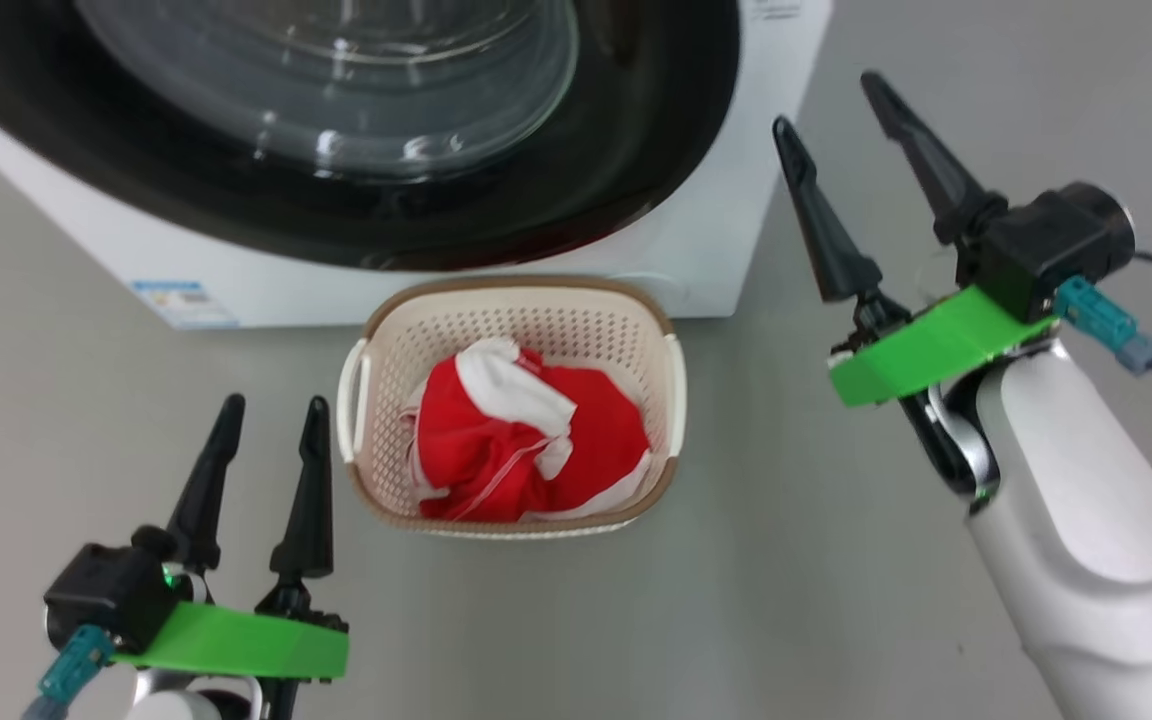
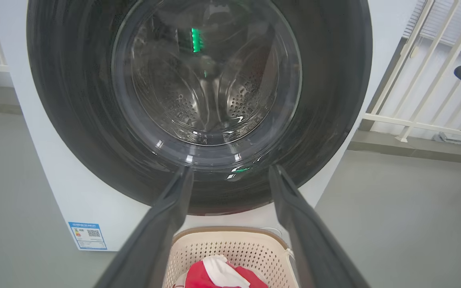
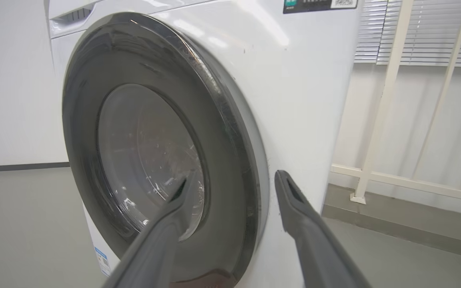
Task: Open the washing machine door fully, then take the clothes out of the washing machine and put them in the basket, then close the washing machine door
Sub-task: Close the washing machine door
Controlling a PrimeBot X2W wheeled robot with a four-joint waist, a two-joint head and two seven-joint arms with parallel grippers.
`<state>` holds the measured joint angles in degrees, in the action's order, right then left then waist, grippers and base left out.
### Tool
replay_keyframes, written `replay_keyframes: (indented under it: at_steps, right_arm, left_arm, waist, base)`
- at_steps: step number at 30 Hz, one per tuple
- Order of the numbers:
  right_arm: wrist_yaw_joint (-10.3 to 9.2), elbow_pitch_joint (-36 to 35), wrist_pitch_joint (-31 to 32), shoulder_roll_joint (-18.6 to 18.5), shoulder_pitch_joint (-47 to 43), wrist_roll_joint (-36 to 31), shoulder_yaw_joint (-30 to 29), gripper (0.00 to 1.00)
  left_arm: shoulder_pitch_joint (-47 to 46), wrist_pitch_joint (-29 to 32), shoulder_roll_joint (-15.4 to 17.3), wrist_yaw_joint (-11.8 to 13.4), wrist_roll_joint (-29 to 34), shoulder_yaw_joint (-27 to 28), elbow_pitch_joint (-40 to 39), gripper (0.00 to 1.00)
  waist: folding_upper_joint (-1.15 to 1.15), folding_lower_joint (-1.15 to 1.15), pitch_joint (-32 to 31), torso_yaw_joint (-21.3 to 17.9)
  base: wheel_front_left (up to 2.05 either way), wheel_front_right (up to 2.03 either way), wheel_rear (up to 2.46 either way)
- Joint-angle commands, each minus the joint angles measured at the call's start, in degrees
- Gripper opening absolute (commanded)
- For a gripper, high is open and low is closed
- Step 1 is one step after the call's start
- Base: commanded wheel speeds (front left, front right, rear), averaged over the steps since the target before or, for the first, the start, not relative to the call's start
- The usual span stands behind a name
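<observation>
Seems past closing — washing machine door [image 3: 214,132] flush on the washing machine [image 3: 302,100], clothes [image 1: 526,440] in the basket [image 1: 516,290] on the floor [image 1: 786,600] before it. Holds left claw [image 1: 275,402], right claw [image 1: 828,102] apart, empty. Probably needs a latch check.

Laundry corner in a plain, bare indoor room.

Marked out by a white front-loading washing machine [image 1: 716,230] across the top of the head view, set on smooth grey floor [image 1: 86,420], with 1 cream basket [image 1: 516,288] of red clothes [image 1: 496,440] just in front; backed, in the right wrist view, by blank white wall [image 3: 10,80] and dark skirting strip [image 3: 18,167] at left, white railing [image 3: 378,120] and slatted blinds [image 3: 422,32] at upper right.
</observation>
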<state>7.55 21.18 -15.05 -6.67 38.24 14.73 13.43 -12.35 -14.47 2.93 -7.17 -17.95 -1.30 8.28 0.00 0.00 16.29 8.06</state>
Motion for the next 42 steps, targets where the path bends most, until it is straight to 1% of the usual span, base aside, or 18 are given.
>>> replay_keyframes:
  at_steps: [1,9,17,21,32,37,42]
  right_arm:
    - [-0.06,-2.5,0.0,1.0,-1.6,1.0,0.2,1.00]
    - [-0.06,-5.7,0.0,1.8,-10.8,1.6,-2.2,1.00]
    - [-0.06,-7.4,0.0,2.1,-19.9,2.2,-4.0,1.00]
    - [-0.06,-8.9,0.0,2.0,-23.5,2.4,-6.2,1.00]
    - [-0.06,-11.9,0.0,-0.4,-32.2,2.0,-9.0,1.00]
    - [-0.06,-14.7,0.0,-0.4,-36.3,1.4,-10.4,1.00]
    - [-0.06,-16.8,0.0,0.0,-39.0,1.4,-11.2,1.00]
  left_arm:
    - [1.1,-0.5,1.3,-0.3,0.6,2.2,-1.0,1.00]
    - [3.7,-0.5,1.5,-0.3,1.8,4.0,-0.2,1.00]
    - [7.4,-0.5,1.6,-0.3,2.3,5.5,0.3,1.00]
    - [8.6,-0.5,1.5,-0.3,2.3,6.3,0.3,1.00]
    - [11.3,-0.5,1.5,-0.3,3.1,8.2,0.0,1.00]
    - [12.8,-0.5,2.1,-0.3,5.0,9.1,0.0,1.00]
    - [14.7,-0.5,2.0,-0.3,6.1,10.0,-0.3,1.00]
  waist:
    - [0.00,0.00,-5.1,-5.1]
    - [0.00,0.00,-10.3,-8.9]
    - [0.00,0.00,-15.1,-11.0]
    - [0.00,0.00,-16.5,-11.4]
    - [0.00,0.00,-19.0,-11.4]
    - [0.00,0.00,-19.7,-11.6]
    - [0.00,0.00,-20.1,-12.2]
  base:
    - [0.00,0.00,0.00]
    - [0.00,0.00,0.00]
    - [0.00,0.00,0.00]
    - [0.00,0.00,0.00]
    - [0.00,0.00,0.00]
    - [0.00,0.00,0.00]
    - [0.00,0.00,0.00]
